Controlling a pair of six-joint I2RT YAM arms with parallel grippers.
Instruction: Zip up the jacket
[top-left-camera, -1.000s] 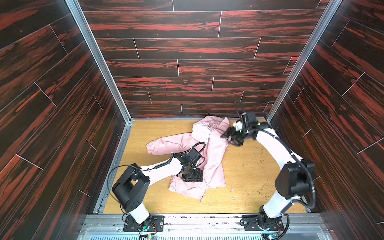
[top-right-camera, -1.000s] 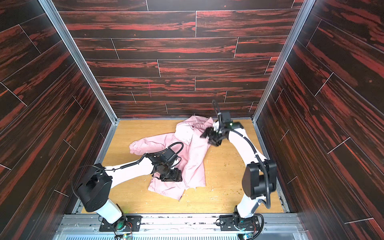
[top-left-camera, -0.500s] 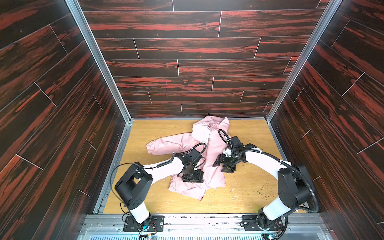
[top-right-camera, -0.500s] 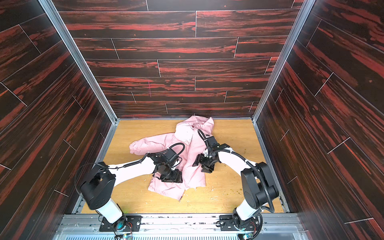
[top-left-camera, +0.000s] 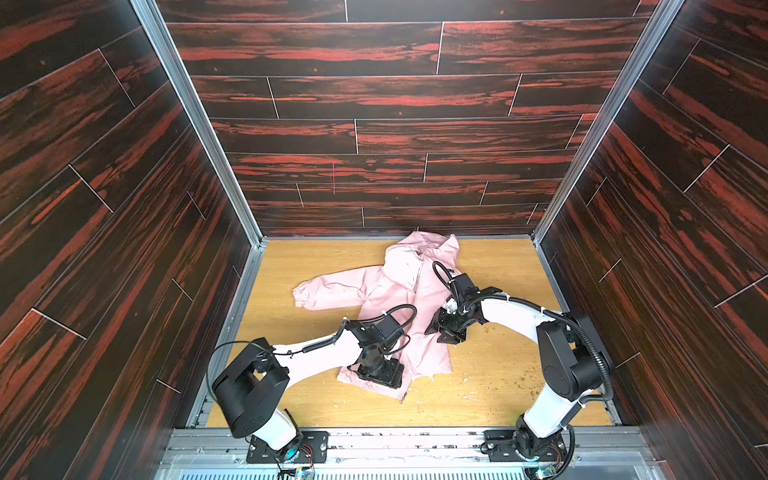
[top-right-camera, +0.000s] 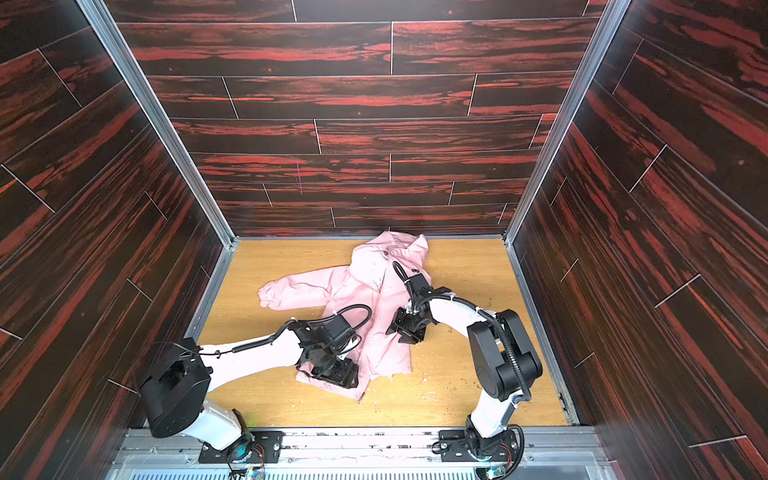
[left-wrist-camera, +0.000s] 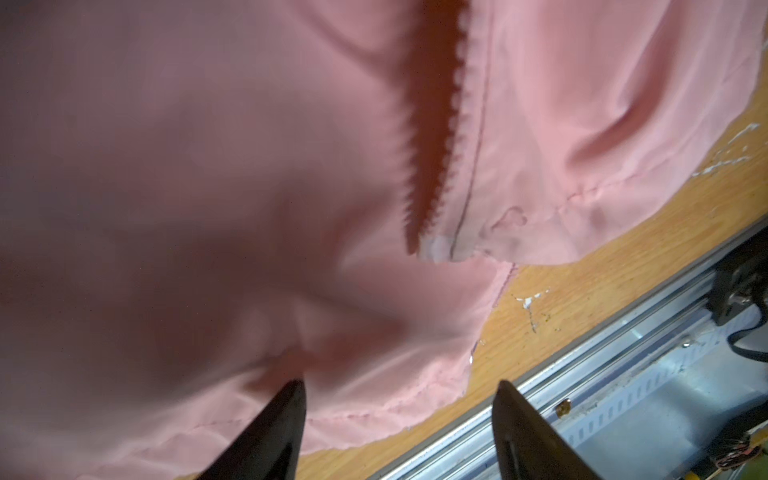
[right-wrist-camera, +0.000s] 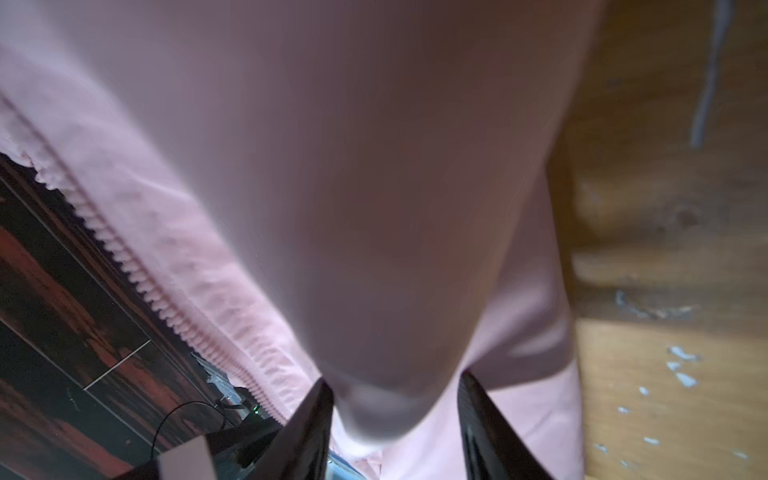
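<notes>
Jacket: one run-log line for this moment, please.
jacket: lying on table | zipper: teeth apart | left gripper: open above hem | right gripper: partly open around jacket fold

No legible text, label, brand, number or sign in any view. Small dark chest logo on the jacket: visible in a top view, too small to read.
</notes>
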